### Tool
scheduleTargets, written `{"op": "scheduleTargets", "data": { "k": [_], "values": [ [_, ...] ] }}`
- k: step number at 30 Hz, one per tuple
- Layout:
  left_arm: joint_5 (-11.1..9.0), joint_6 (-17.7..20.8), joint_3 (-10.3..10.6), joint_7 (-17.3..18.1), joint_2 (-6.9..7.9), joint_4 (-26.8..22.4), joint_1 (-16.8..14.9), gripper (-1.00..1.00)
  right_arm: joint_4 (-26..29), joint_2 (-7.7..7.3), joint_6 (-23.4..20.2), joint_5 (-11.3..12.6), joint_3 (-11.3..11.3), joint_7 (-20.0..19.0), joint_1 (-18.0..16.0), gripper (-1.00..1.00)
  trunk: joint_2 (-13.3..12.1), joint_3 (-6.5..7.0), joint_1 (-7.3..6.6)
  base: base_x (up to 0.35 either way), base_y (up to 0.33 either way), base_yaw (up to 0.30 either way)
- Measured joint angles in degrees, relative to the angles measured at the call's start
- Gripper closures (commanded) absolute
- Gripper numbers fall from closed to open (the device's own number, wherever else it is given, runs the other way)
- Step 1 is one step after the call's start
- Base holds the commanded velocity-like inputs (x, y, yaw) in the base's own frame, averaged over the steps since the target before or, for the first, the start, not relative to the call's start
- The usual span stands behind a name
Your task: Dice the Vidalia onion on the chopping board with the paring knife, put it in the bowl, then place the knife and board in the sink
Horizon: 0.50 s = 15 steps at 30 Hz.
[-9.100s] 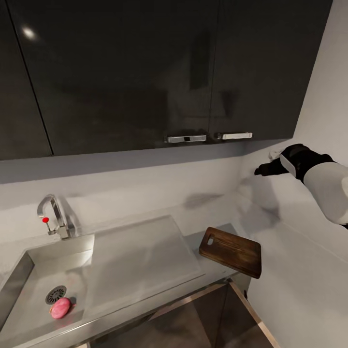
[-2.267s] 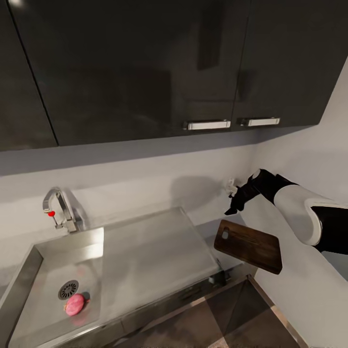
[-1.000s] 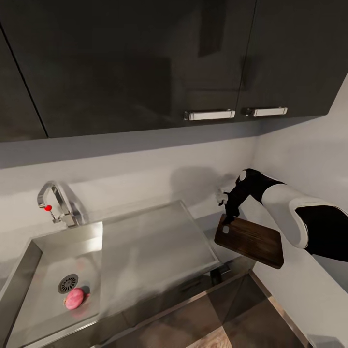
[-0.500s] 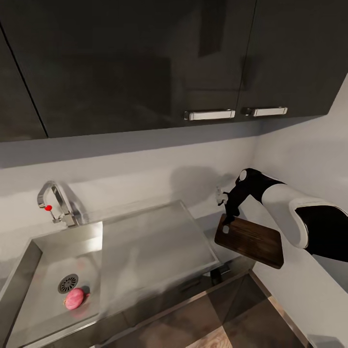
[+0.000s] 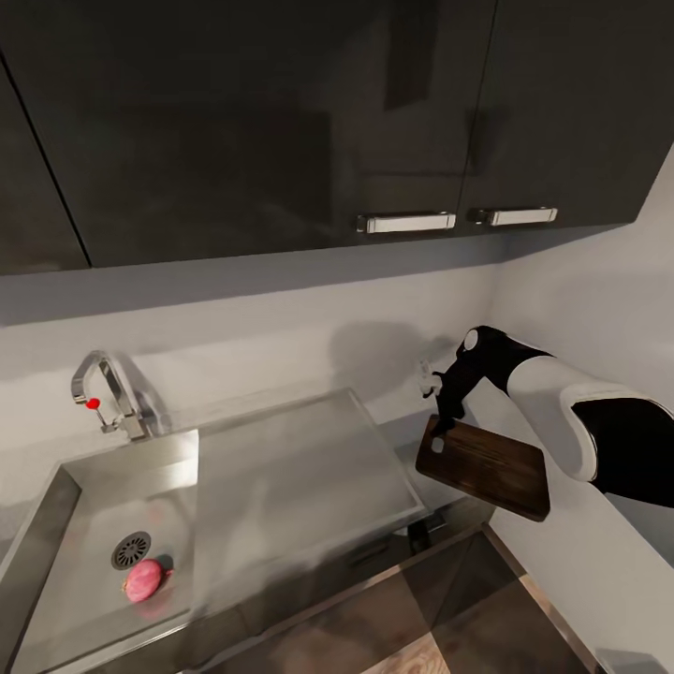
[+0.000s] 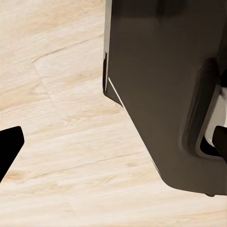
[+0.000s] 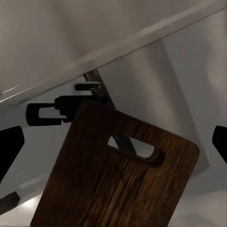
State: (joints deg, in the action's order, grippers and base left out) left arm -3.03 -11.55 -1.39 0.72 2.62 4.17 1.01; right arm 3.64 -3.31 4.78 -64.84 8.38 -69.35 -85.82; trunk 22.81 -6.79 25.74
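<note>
The right gripper (image 5: pixel 444 423) points down at the handle end of the board (image 5: pixel 487 465), its dark fingers just above or at the board's far-left corner; whether they touch it cannot be told. In the right wrist view the two fingertips sit at opposite edges of the picture, far apart, so the jaws stand wide with the board's handle end in view between them. The board (image 7: pixel 118 179) shows its wood grain and the slot cut through its handle end.

The board lies on the grey countertop (image 5: pixel 401 440) in the corner where the two walls meet, to the right of the sink (image 5: pixel 281 468), and it looks tilted, with its far-right end overhanging the counter's front edge. The white and black right arm (image 5: pixel 571 412) reaches to it from the right side.

The sink's flat steel drainboard lies between the board and the basin. The onion (image 5: pixel 142 580) rests on the basin floor, just beside the round drain (image 5: pixel 131 549), well apart from the board. The faucet (image 5: pixel 108 398) with its red knob stands behind the basin. Dark wall cabinets (image 5: pixel 281 122) with two pale bar handles hang above.

The left gripper's (image 6: pixel 113 142) fingertips show at the two sides of the left wrist view, spread apart and empty, over the pale wooden floor (image 6: pixel 56 142) beside a dark cabinet panel (image 6: pixel 161 85).
</note>
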Motion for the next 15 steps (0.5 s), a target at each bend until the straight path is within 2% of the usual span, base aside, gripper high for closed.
{"op": "scheduleTargets", "data": {
  "k": [8,15],
  "values": [
    [0.00,0.00,0.00,0.00,0.01,0.02,0.00,-1.00,0.04,-0.17,0.08,0.01,3.00,0.16,0.02,-1.00,0.00,0.00,0.00,0.009,0.000,0.000],
    [0.00,0.00,0.00,0.00,0.02,0.02,0.00,-1.00,0.91,-1.05,0.05,0.02,3.57,0.17,0.01,-1.00,0.00,0.00,0.00,0.000,0.000,0.000]
  ]
}}
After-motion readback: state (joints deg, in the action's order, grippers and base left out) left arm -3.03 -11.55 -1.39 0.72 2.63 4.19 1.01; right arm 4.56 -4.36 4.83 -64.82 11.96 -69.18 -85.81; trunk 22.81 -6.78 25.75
